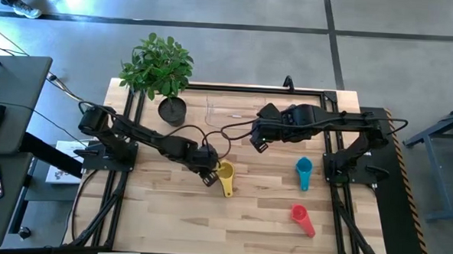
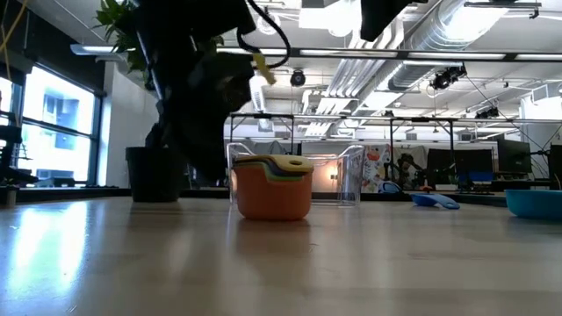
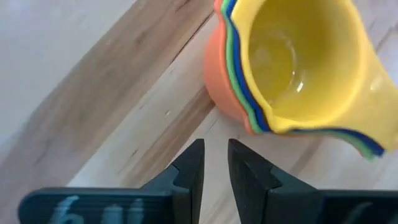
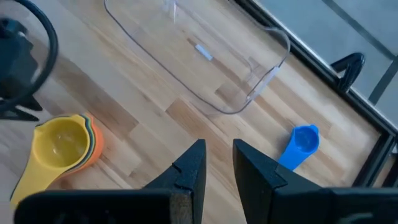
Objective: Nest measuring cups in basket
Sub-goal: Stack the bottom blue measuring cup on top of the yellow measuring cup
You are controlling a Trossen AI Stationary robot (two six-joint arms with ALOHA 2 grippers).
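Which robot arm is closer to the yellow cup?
Left. The left gripper hangs right beside the yellow cup, which sits on top of a stack of cups. The right gripper is farther back, over the table near the clear basket.

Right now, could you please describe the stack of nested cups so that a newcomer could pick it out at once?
Start at the leafy plant in the table's far-left corner, then come toward the table's middle, where the left gripper hovers. Right beside it sits the stack of nested cups: yellow on top, orange outermost, the only stacked cups, unlike the single teal cup and red cup.
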